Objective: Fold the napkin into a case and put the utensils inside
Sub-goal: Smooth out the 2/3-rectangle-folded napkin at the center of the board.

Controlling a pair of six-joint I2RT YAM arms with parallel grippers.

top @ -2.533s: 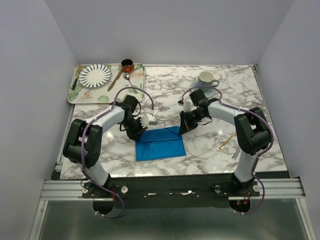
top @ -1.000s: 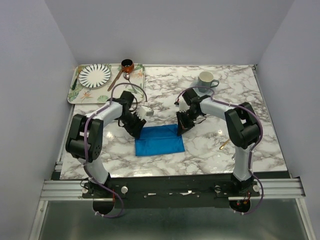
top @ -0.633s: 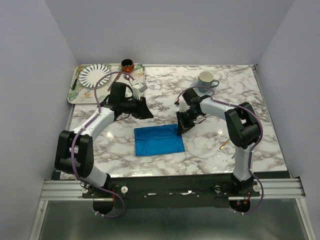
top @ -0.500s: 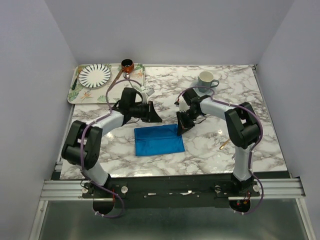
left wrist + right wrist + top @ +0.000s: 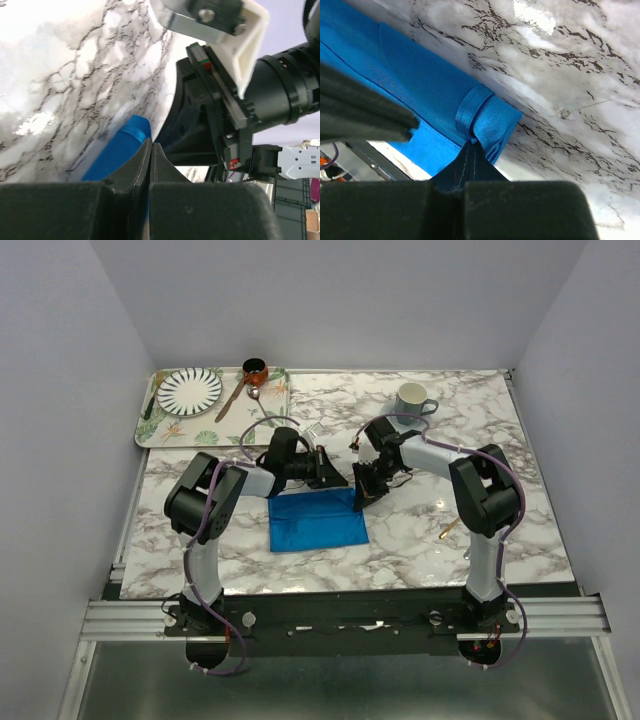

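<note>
white marble table [image 5: 300, 410] between plain pale grey walls.
- napkin [image 5: 318, 522]: blue, folded to a flat rectangle, centre of frame, long side left to right.
- left gripper [image 5: 335, 478]: at the napkin's far edge, near its upper right corner; fingers shut, just above the rolled blue edge.
- right gripper [image 5: 362, 495]: just right of the left one, at the same corner; fingers fully together, pinching the hemmed corner, which curls up at the tips.
- gold spoon [image 5: 449, 528]: right of frame, well apart from the napkin.
- mug [image 5: 410, 397]: upper right of centre.
- tray [image 5: 145, 435]: upper left, holding a striped plate [image 5: 190, 390], brown pot [image 5: 255, 369] and brown-handled spoon [image 5: 236, 396].
</note>
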